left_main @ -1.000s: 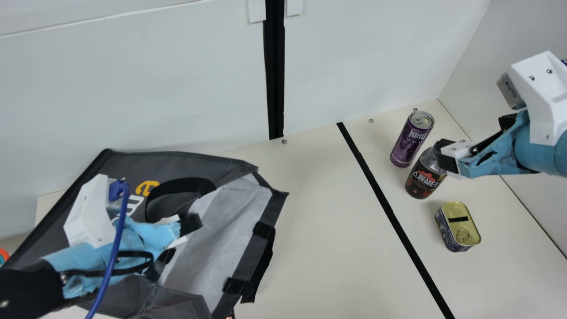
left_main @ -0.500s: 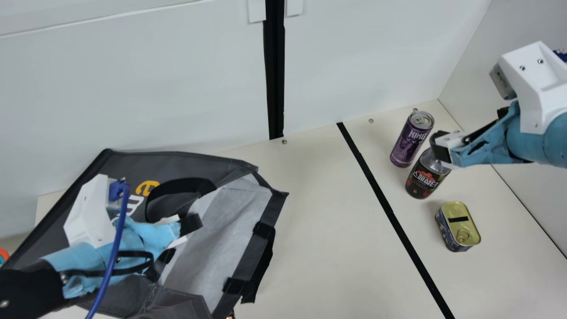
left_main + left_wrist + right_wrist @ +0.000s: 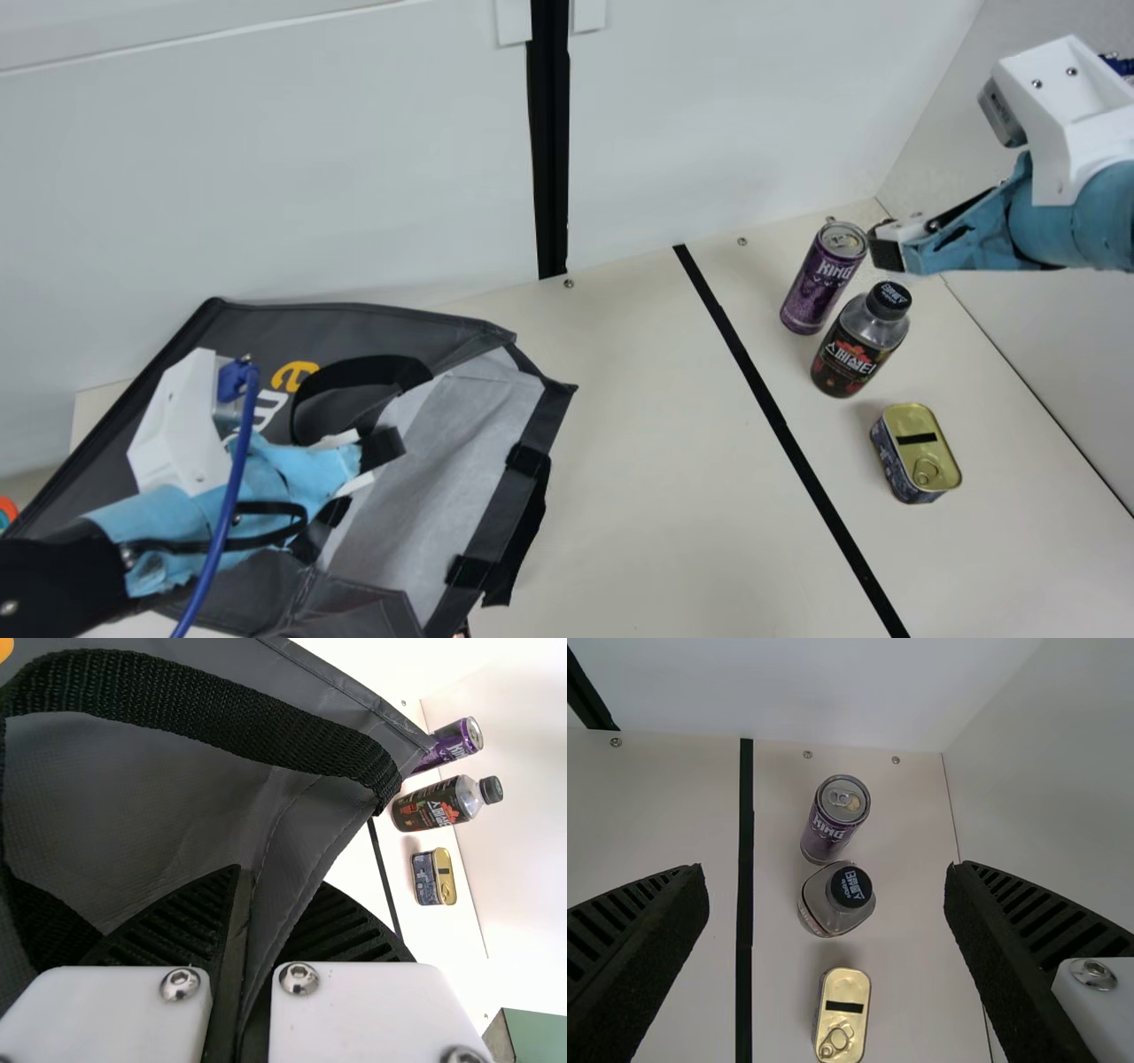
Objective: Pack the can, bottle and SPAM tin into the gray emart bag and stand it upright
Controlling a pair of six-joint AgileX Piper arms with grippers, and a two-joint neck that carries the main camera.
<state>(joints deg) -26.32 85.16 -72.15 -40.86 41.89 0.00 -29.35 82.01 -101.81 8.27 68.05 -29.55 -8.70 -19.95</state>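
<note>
R gripper (image 3: 826, 870): fingers wide apart, nothing btwn them, up near the can's top. L gripper (image 3: 279, 881): clamped on a fold of the gray bag (image 3: 399, 328) by its mouth, w/ the black handle (image 3: 213, 718) looping close by.

Can (image 3: 824, 278) stands just beside R gripper, on the side toward L gripper. Bottle (image 3: 855, 350) stands below R gripper, a bit nearer the robot, cap up; SPAM tin (image 3: 917, 452) sits past it, farther from R gripper. All 3 on the desk (image 3: 673, 443), well apart from L gripper, none packed.

Main risk, prob. next: R gripper goes for the can & a finger clips the bottle cap b/c the two stand so close. Either could tip, & being round, roll off line. Closing high on the slim can w/o centering might also tilt it.

Later: L gripper has only thin cloth, so a tug or bump could slip it & the mouth sags shut. Handle might snag whatever's going in. Tin's low, so fingers may scrape the desk. Standing the bag up could be wobbly if the load ends up lopsided.
</note>
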